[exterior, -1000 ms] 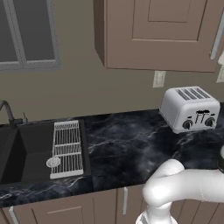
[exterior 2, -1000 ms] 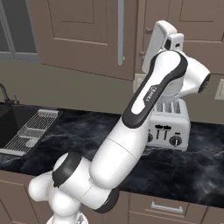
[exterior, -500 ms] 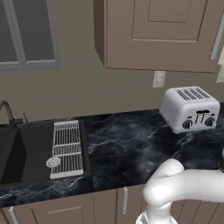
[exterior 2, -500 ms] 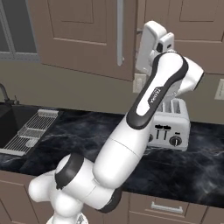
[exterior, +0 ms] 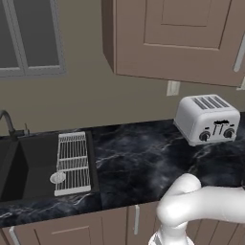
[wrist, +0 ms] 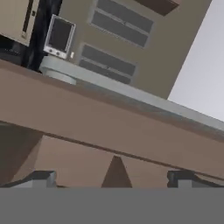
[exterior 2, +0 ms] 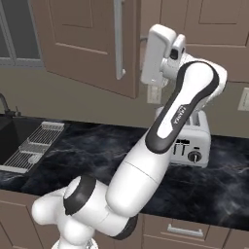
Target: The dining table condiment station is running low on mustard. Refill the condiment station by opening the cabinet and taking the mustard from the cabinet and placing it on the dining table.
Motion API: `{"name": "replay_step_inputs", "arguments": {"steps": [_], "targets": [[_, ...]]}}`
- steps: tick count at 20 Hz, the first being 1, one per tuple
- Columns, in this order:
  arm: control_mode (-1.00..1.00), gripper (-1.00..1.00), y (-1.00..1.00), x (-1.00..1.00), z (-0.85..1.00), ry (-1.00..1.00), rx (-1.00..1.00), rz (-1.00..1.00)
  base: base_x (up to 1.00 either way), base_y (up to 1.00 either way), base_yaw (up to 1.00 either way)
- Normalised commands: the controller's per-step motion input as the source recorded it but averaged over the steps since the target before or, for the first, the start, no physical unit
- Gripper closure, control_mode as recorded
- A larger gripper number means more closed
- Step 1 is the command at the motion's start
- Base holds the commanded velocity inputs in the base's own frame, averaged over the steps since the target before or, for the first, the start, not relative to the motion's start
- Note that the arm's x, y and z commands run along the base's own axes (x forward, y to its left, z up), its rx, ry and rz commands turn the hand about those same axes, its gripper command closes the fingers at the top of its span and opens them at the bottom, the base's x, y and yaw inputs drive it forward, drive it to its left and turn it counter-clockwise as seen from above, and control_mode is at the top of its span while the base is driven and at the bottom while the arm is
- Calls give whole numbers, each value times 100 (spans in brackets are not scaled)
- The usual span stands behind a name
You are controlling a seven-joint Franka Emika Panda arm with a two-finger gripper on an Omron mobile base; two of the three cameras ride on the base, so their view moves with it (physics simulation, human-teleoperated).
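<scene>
claw [wrist: 113,180]: my two tips sit wide apart at the bottom of the hand view, nothing between them. Empty.
claw position: up high at the cabinet [exterior 2: 82,44] door, close to the long silver handle [exterior 2: 118,41]. In the hand view that handle [wrist: 131,94] runs as a grey bar across the brown door face, just beyond my tips. Not touching it as far as I can tell.
door: looks swung partly out in the right base view; can't be sure how far.
step: I judge this the cabinet-opening step. Handle not gripped, nothing fetched.
mustard: not spotted; presumably inside the cabinet, interior hidden from me.
dining table: not spotted either, so the base will likely have to drive later.
below me: black marble counter [exterior: 143,158] with toaster [exterior: 207,118], sink [exterior: 19,165] and drying rack [exterior: 72,161]. Not part of the job.
next move: put both tips behind the door's free edge, then push it further open from the inside.
risk: tips slipping off the door's edge as I push.
</scene>
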Motion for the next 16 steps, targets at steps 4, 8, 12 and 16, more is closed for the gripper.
{"name": "replay_step_inputs", "arguments": {"steps": [4,8,12,16], "targets": [[-100,-100,87,-99,0,0,-21,42,0,0,0],[-100,-100,100,-100,0,0,-24,43,0,0,0],[-100,-100,100,-94,-1,0,-24,39,0,0,0],[-100,-100,100,-92,-6,-2,-27,33,0,0,0]]}}
